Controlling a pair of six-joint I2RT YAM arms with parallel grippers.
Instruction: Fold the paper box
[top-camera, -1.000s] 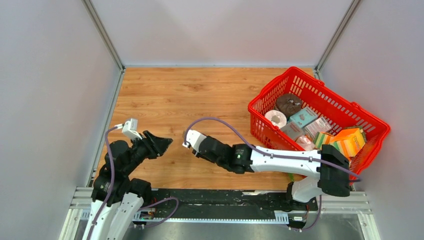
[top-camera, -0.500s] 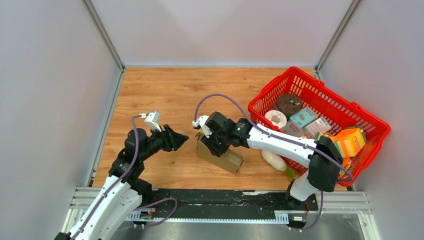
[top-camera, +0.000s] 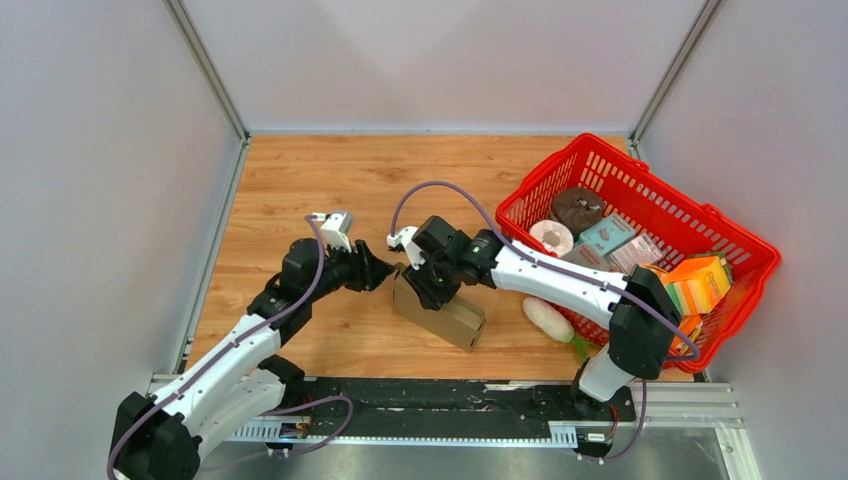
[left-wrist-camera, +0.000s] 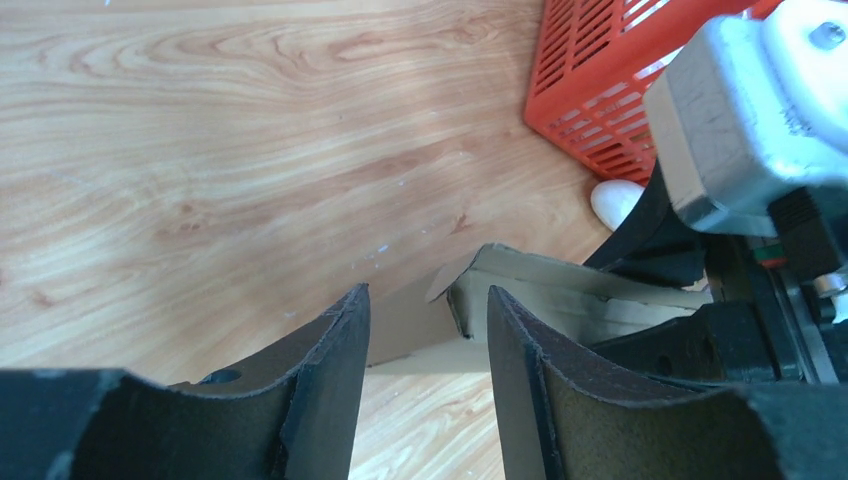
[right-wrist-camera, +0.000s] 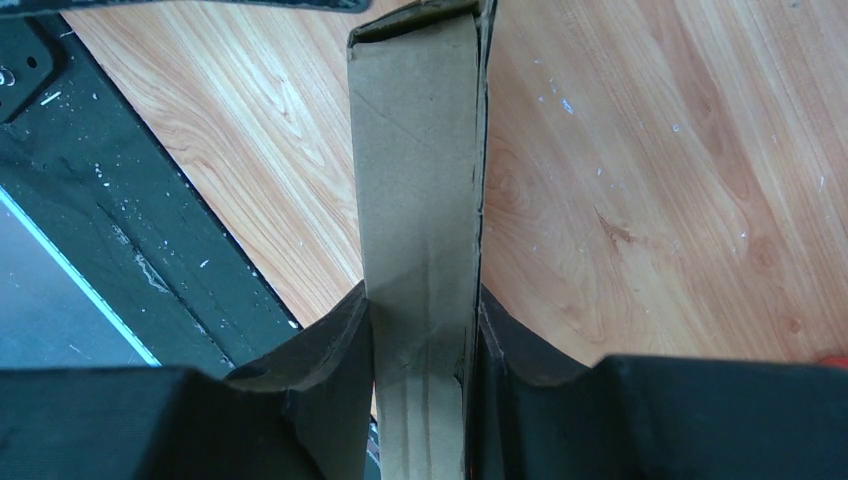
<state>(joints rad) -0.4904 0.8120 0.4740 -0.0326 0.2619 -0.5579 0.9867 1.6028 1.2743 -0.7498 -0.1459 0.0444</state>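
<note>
The paper box (top-camera: 445, 314) is a narrow brown cardboard box held above the wooden table, with one end open toward the left. My right gripper (top-camera: 428, 281) comes down on its left part and is shut on it. In the right wrist view the paper box (right-wrist-camera: 420, 190) is squeezed between both fingers (right-wrist-camera: 330, 350). My left gripper (top-camera: 387, 271) is open just left of the open end. In the left wrist view its fingers (left-wrist-camera: 335, 380) stand apart, and the paper box's end flap (left-wrist-camera: 520, 295) lies just beyond the fingertips, apart from them.
A red plastic basket (top-camera: 560, 170) holding several packets stands at the right. A white, green-tipped object (top-camera: 548, 320) lies on the table between box and basket. The black rail (top-camera: 430, 395) runs along the near edge. Grey walls close in on three sides.
My left arm has reached right until its open gripper is at the box's open end. A second ago the right arm covered the box; it still grips it from above.
</note>
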